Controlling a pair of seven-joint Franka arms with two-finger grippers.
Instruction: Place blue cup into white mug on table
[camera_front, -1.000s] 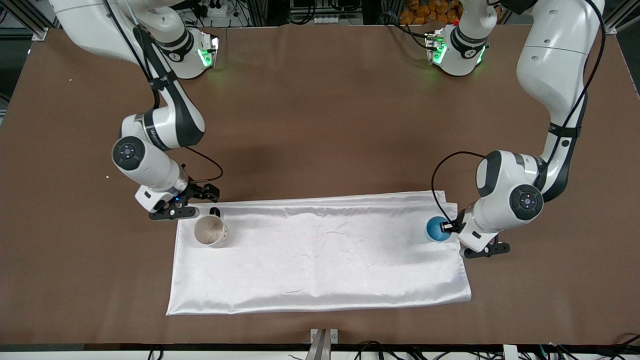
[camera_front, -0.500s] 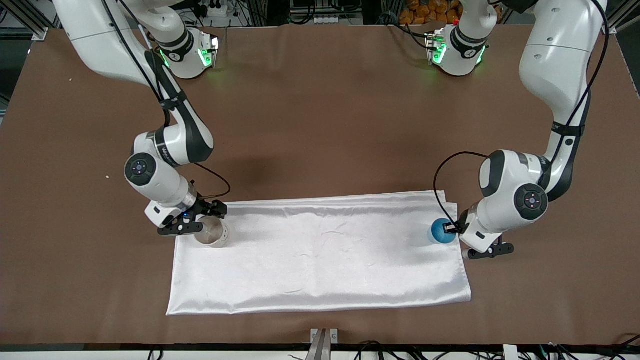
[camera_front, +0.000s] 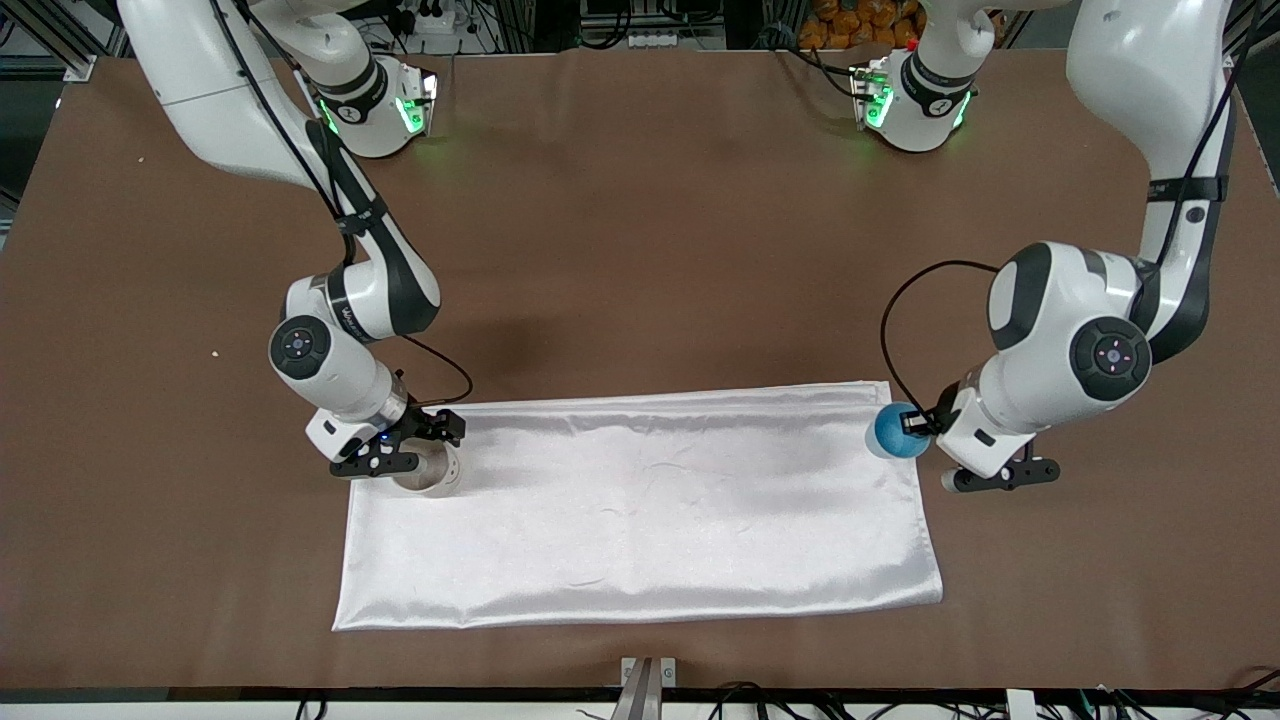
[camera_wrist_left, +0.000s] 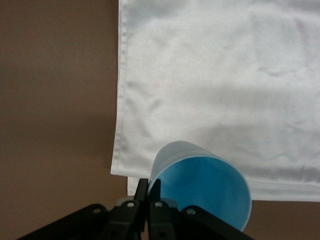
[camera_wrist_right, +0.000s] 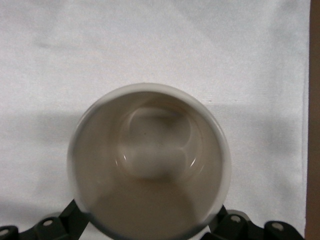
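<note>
The left gripper pinches the blue cup by its rim, aloft over the white cloth, presumably so its open mouth stays up, while the right gripper sits at the white mug (fingers wide open; whether they are starting to close, I cannot tell).

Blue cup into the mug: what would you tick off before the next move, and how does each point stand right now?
1. Blue cup held by left end effector: ok, pinched at the rim.
2. Cup off the cloth: ok, it looks raised.
3. Mug upright, mouth up: ok.
4. Mug empty: ok.
5. Right end effector gripping the mug: cannot tell.
6. Cup over the mug: not ok, they sit at separate ends of the cloth.
</note>
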